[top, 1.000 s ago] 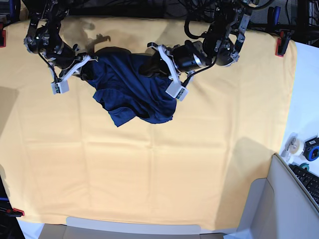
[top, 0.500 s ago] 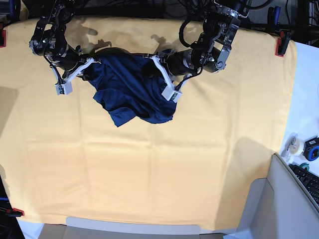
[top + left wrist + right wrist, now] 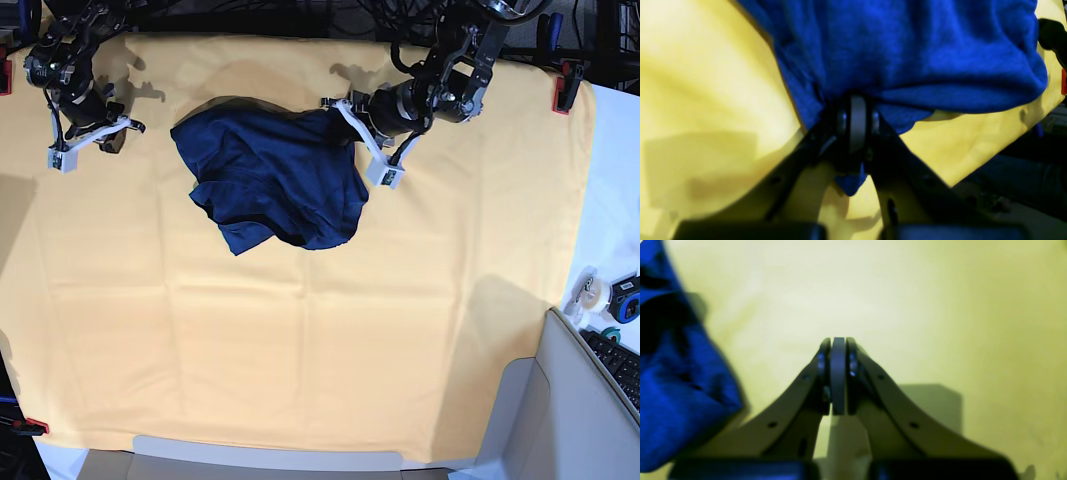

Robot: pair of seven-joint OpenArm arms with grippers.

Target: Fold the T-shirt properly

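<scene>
The dark navy T-shirt (image 3: 275,185) lies crumpled on the pale yellow cloth (image 3: 300,340) at the top middle of the base view. My left gripper (image 3: 352,125) is at its right upper edge and is shut on a fold of the T-shirt (image 3: 907,50); a small tip of fabric pokes out below the fingertips (image 3: 858,113). My right gripper (image 3: 116,133) hovers over bare yellow cloth well to the left of the shirt. In the right wrist view the right gripper (image 3: 838,350) is shut and holds nothing, with the T-shirt (image 3: 676,380) off to its left.
Red clamps (image 3: 567,85) pin the yellow cloth at its corners. A keyboard (image 3: 620,365) and tape rolls (image 3: 592,291) sit off the cloth at the right edge, and a grey panel (image 3: 560,400) rises at the lower right.
My right gripper has left the shirt's left edge and moved left over bare cloth. My left gripper has drawn the shirt's right edge further right, spreading the fabric a little.
</scene>
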